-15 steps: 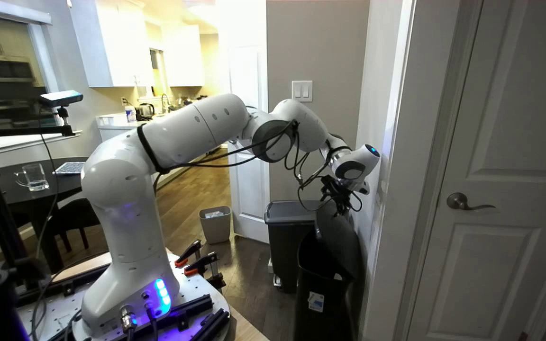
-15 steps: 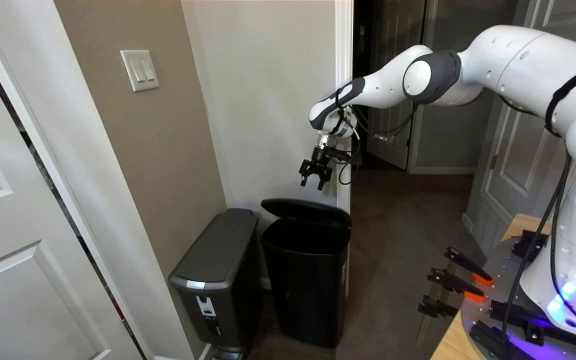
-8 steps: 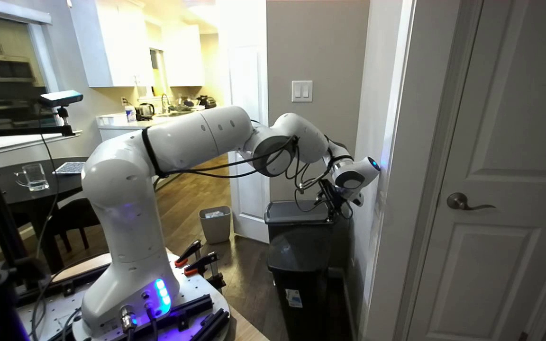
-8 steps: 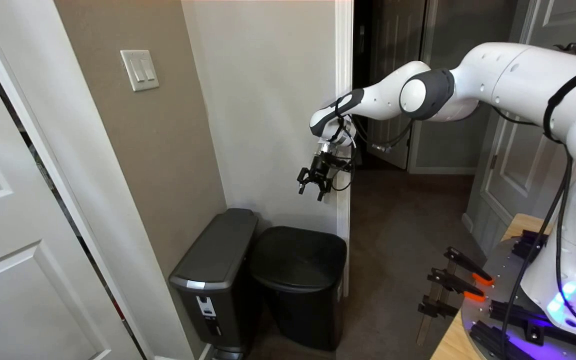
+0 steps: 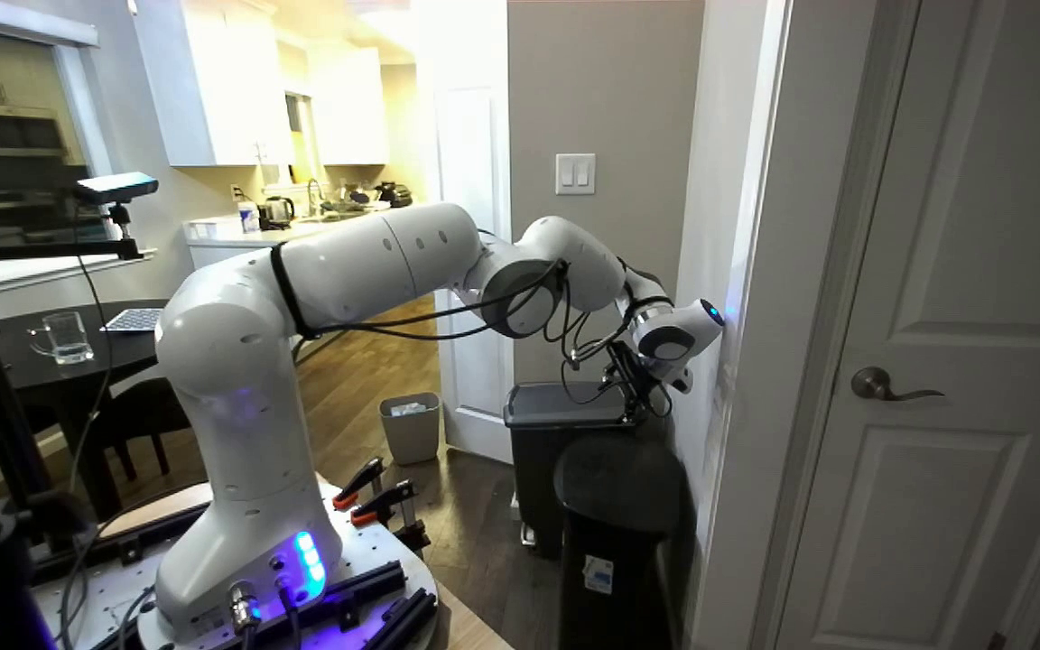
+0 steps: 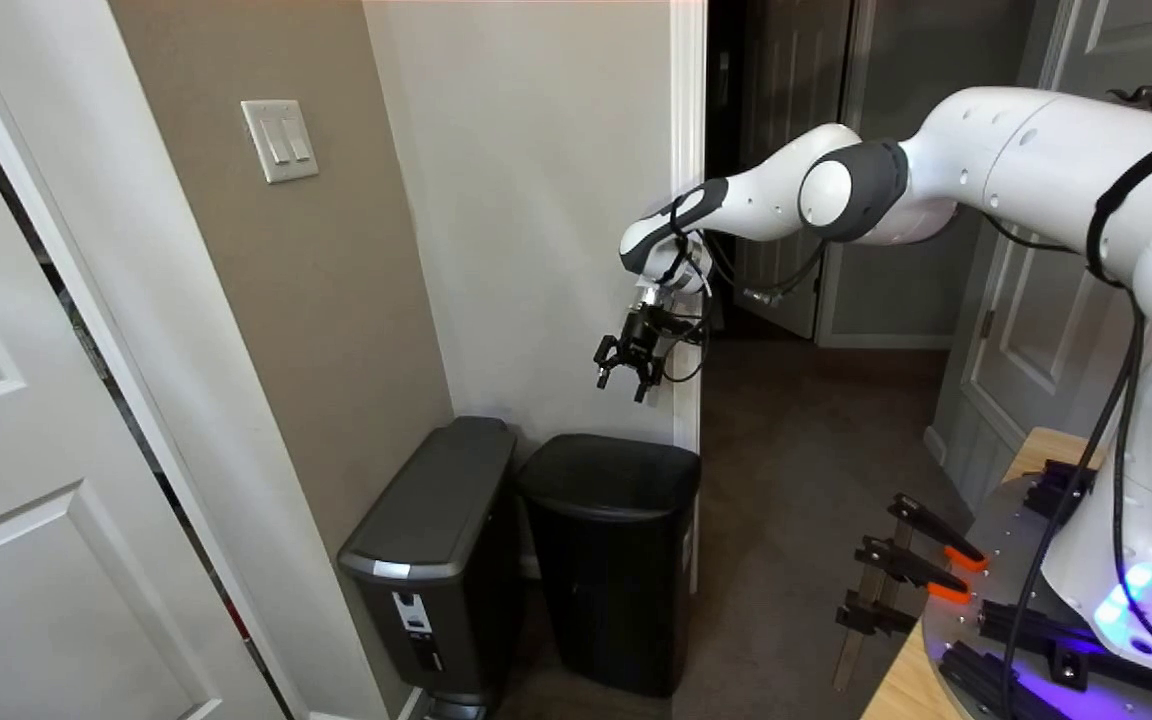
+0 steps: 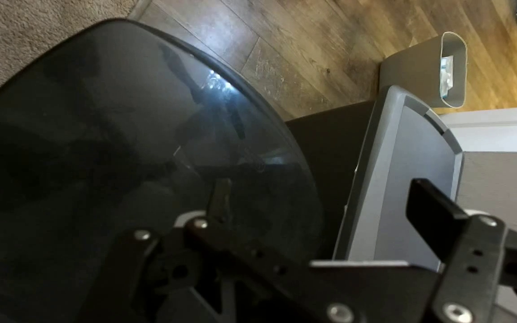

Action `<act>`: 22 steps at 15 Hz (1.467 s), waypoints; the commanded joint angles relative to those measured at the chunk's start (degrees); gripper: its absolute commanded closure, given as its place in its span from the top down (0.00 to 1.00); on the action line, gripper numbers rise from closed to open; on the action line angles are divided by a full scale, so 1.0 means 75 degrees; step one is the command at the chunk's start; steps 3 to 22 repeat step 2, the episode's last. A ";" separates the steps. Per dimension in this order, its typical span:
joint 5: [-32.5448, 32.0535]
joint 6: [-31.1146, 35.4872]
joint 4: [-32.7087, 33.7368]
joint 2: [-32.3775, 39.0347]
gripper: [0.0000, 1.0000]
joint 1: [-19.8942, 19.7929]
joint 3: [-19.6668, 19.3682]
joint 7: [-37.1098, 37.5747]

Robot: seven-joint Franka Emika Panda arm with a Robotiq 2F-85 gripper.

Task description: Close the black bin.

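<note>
A tan wall (image 6: 266, 60) and a pale wall (image 6: 536, 150) are joined at a corner (image 6: 406, 200). The gripper (image 6: 621, 390), its fingers (image 7: 435, 220) spread apart, is held above the black bin (image 6: 606, 600). The bin's lid (image 6: 611, 475) is seen down, though its dark seam is hard to judge. A grey-lidded bin (image 6: 431, 500) is set just beside it, a wastebasket (image 5: 412, 438) farther off.
</note>
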 commanded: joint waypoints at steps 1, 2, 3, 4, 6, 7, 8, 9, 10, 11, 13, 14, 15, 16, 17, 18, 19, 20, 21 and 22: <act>0.0000 0.0000 0.0000 0.0000 1.00 0.0000 0.0000 0.0000; 0.0000 0.0000 0.0000 0.0000 1.00 0.0000 0.0000 0.0000; 0.0000 0.0000 0.0000 0.0000 1.00 0.0000 0.0000 0.0000; 0.0000 0.0000 0.0000 0.0000 1.00 0.0000 0.0000 0.0000; 0.0000 0.0000 0.0000 0.0000 1.00 0.0000 0.0000 0.0000; 0.0000 0.0000 0.0000 0.0000 1.00 0.0000 0.0000 0.0000; 0.0000 0.0000 0.0000 0.0000 1.00 0.0000 0.0000 0.0000; 0.0000 0.0000 0.0000 0.0000 1.00 0.0000 0.0000 0.0000; 0.0000 0.0000 0.0000 0.0000 1.00 0.0000 0.0000 0.0000; 0.0000 0.0000 0.0000 0.0000 1.00 0.0000 0.0000 0.0000; 0.0000 0.0000 0.0000 0.0000 1.00 0.0000 0.0000 0.0000; 0.0000 0.0000 0.0000 0.0000 1.00 0.0000 0.0000 0.0000; 0.0000 0.0000 0.0000 0.0000 1.00 0.0000 0.0000 0.0000; 0.0000 0.0000 0.0000 0.0000 1.00 0.0000 0.0000 0.0000; 0.0000 0.0000 0.0000 0.0000 1.00 0.0000 0.0000 0.0000; 0.0000 0.0000 0.0000 0.0000 1.00 0.0000 0.0000 0.0000; 0.0000 0.0000 0.0000 0.0000 1.00 0.0000 0.0000 0.0000; 0.0000 0.0000 0.0000 0.0000 1.00 0.0000 0.0000 0.0000; 0.0000 0.0000 0.0000 0.0000 1.00 0.0000 0.0000 0.0000; 0.0000 0.0000 0.0000 0.0000 1.00 0.0000 0.0000 0.0000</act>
